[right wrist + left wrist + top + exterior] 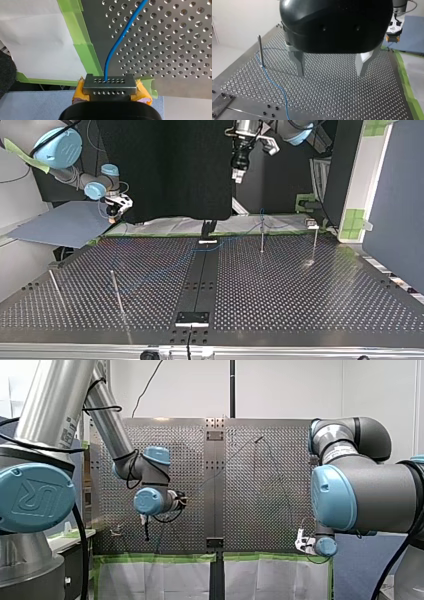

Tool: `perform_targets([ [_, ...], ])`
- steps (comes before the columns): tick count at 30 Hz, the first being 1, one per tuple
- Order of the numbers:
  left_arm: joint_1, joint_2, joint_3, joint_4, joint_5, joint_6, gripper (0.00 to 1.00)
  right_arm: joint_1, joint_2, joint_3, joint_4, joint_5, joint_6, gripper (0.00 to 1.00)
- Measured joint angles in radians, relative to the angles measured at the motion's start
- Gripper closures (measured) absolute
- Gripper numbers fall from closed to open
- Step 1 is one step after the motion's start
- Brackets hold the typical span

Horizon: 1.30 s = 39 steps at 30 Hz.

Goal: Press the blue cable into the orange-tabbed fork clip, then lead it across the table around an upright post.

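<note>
Left wrist view: left gripper (330, 72), fingers apart above worktop (342, 100); upright post (260, 51) at ten o'clock, blue cable (273, 82) at its foot. Right wrist view: right gripper (109, 83) clamped on blue cable; tension to be held light, cable low.

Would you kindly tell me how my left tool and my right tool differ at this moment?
My left tool is open and empty, with bare metal fingers; my right tool is shut on the blue cable, with yellow pads. My left tool hangs over the perforated table; my right tool sits at its edge. Both have black bodies.
</note>
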Motion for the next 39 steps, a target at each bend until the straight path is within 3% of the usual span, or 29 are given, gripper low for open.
perform_targets([
  [39,0.004,0.000,0.006,-0.001,0.016,0.002,0.00,-0.001,0.000,0.000,0.002,0.000,0.000,1.00],
])
